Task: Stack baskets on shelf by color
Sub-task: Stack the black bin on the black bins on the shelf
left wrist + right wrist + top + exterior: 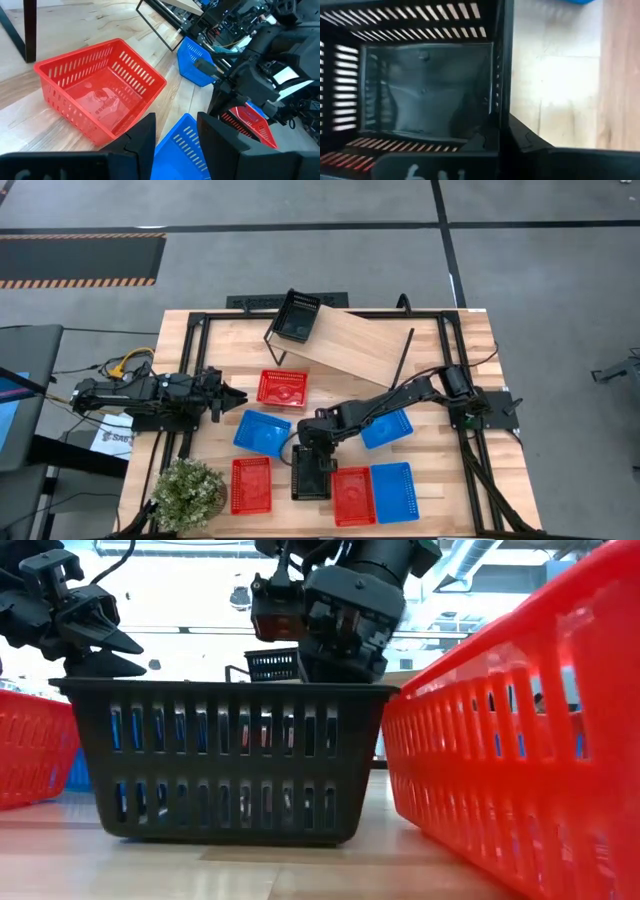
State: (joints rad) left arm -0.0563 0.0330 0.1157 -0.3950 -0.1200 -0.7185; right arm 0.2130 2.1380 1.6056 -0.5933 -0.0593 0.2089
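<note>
Jaws: right gripper [312, 455] astride black basket [311, 476] wall, left gripper [232, 395] narrow | red 3, blue 3, black 2

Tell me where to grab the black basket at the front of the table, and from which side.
Take the black basket by one wall's top rim, coming straight down. It sits upright and open-topped, and its thin slatted wall suits a pinch with one finger inside and one outside. The right end effector is already above its rim.

The high view looks straight down on the whole table [420, 355]. The low view sits at tabletop level, close against a black basket [225, 760], shared with the near right wrist view.
</note>
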